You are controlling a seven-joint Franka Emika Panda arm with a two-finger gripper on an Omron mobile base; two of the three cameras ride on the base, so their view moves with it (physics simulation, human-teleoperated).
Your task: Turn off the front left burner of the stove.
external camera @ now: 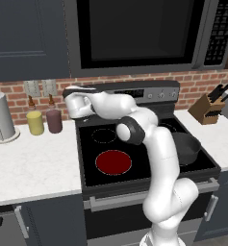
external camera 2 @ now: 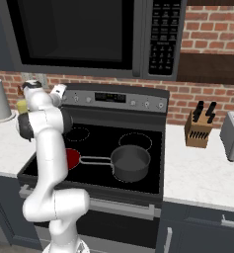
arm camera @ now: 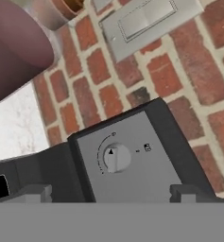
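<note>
Notably, no brand name or legible word appears anywhere: the digital display (external camera 2: 110, 97) on the steel back panel (external camera 2: 113, 99) of the stove (external camera: 149, 163) is too small to read, as are the keys of the microwave (external camera 2: 89, 34) above it. In the hand view, a round knob (arm camera: 116, 157) at the left end of the panel carries a small black triangular pointer, an arc of tick marks around its upper left and a tiny square icon (arm camera: 147, 148) to one side; none of these can be read as text.

The gripper (arm camera: 108, 194) hangs just before this knob, its two dark fingertips (arm camera: 30, 193) standing one to either side and clear of it, so the jaws are parted and hold nothing. Behind the panel lie a brick wall (arm camera: 108, 94) and a pale switch plate (arm camera: 146, 21); a mauve canister (arm camera: 16, 47) stands on the white counter (arm camera: 14, 123).

In the left base view the front left burner (external camera: 113, 162) glows solid red on the black glass top, below and in front of the hand, well apart from it. Behind it lies a thin white-outlined ring (external camera: 104, 135). A dark saucepan (external camera 2: 131, 163) rests on the right side of the top, its handle reaching toward the red zone. A yellow canister (external camera: 35, 122), a paper towel roll (external camera: 1, 115) and a knife block (external camera 2: 198, 129) stand on the counters.
</note>
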